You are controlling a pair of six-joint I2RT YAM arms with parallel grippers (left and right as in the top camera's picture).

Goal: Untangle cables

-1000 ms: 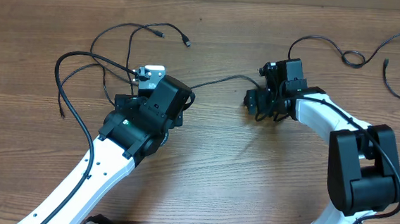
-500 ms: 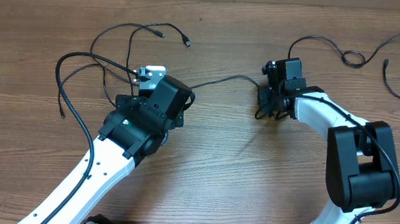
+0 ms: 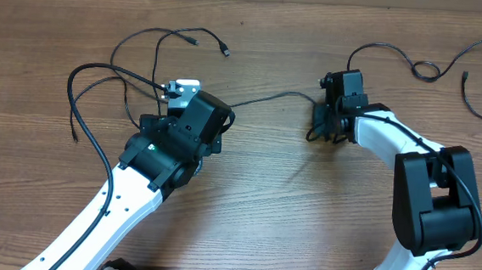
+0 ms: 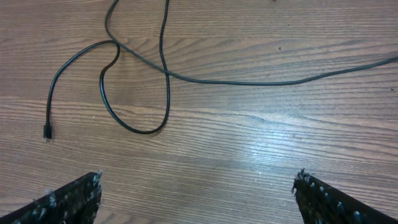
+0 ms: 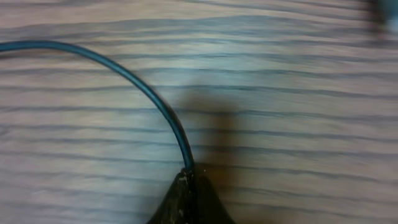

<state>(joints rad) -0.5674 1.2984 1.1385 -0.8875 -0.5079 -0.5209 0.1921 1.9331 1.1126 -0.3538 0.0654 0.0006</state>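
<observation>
The cable (image 5: pixel 149 99) is pinched tight in the right gripper (image 5: pixel 189 177) and runs left from it toward the left gripper (image 4: pixel 198 182), spread wide.

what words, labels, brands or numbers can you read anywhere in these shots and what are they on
No text can be read in any view.
On the table: bare wood grain, no print.
On the cables: no markings show; the plug is too small to tell.
On the cable pinched in the right claw: nothing, and the view is blurred.
On the arms: no legible label.
</observation>
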